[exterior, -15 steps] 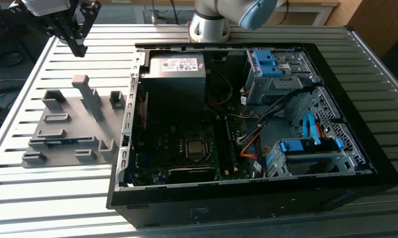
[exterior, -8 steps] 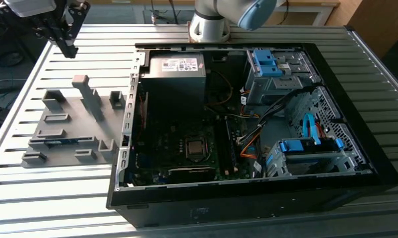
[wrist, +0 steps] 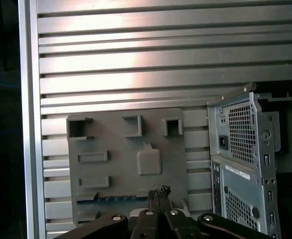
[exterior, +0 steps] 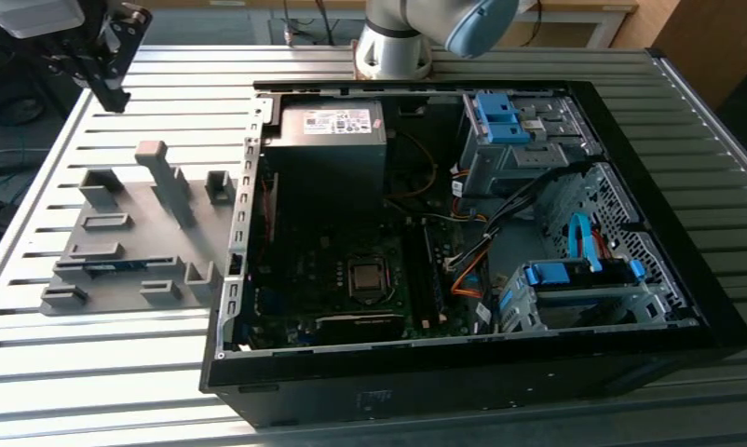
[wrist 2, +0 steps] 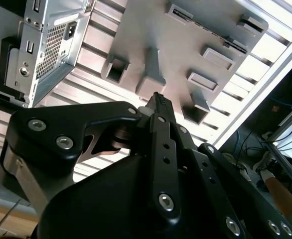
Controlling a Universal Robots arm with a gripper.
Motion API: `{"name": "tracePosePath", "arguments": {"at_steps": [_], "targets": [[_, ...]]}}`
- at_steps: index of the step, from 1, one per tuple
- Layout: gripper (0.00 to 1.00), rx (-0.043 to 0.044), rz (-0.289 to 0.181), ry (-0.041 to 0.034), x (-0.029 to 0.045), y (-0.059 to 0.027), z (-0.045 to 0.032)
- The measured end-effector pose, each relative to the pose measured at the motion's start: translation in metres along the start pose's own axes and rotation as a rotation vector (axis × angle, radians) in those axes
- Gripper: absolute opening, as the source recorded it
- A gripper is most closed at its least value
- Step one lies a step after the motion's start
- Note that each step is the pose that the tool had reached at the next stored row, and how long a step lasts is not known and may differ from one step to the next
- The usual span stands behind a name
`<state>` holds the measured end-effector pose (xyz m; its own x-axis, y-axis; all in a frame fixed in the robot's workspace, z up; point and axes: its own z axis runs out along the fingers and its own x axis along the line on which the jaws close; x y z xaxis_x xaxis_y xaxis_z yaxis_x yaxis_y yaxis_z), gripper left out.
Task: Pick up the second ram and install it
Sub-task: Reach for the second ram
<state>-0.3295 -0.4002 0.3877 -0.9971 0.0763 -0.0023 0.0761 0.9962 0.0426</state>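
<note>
1. In the exterior view, the gripper [exterior: 113,96] hangs above the far corner of the slatted surface [exterior: 101,372], at the exterior view's left, well apart from the grey holder [exterior: 138,233]. The second ram [exterior: 115,265] sits in a slot of that holder, near its front edge. The open computer case [exterior: 473,368] stands just beside the holder, on the exterior view's right.
2. In the first wrist view, the 2 fingers [wrist: 165,190] are together with nothing between them. Their tips appear over the holder [wrist: 126,129], close to the second ram [wrist: 121,198], a blue-green strip in its slot. The case's rear panel [wrist: 240,149] is alongside.
3. In the second wrist view, the gripper [wrist 2: 158,98], fingers together, points toward the holder [wrist 2: 186,40].
</note>
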Motion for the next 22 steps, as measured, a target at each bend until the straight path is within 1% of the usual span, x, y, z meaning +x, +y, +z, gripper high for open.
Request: {"name": "tracePosePath", "arguments": {"at_steps": [4, 8, 22], "targets": [[0.11, 0.0000, 0.000, 0.0000, 0.0088, -0.0033, 0.0010], [0.11, -0.0001, 0.000, 0.0000, 0.0169, -0.0091, 0.0017], [0.11, -0.0001, 0.000, 0.0000, 0.0388, -0.0403, 0.0032]]}}
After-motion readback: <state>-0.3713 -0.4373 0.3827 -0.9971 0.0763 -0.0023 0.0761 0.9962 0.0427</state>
